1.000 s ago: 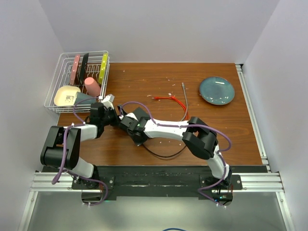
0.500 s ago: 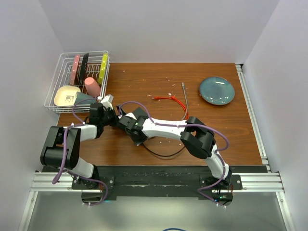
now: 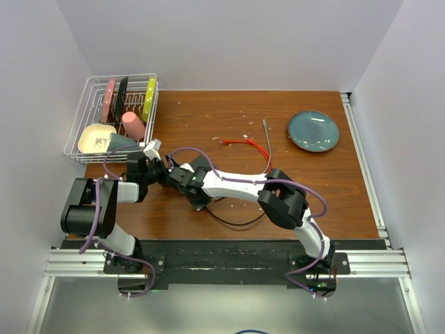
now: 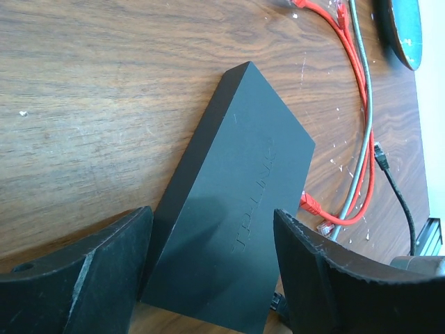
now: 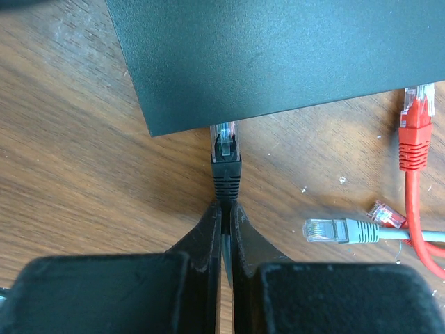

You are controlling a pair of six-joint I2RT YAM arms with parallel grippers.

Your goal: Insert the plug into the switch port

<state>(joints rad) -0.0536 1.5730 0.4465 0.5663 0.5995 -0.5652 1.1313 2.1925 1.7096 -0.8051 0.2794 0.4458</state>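
The black switch box lies flat on the wooden table. My left gripper holds its near end between the fingers, one at each long side. In the right wrist view the box fills the top. My right gripper is shut on the black cable just behind the black plug. The plug's clear tip touches the box's lower edge; the port itself is hidden under that edge. In the top view both grippers meet at the table's left, the left gripper beside the right gripper, and they cover the box.
A red plug also points at the box's edge, and a loose grey plug lies beside it. The red cable and the black cable loop trail across the table. A dish rack stands at the back left and a blue-grey plate at the back right.
Both grippers have stayed almost in place. The right arm's elbow has shifted slightly left.
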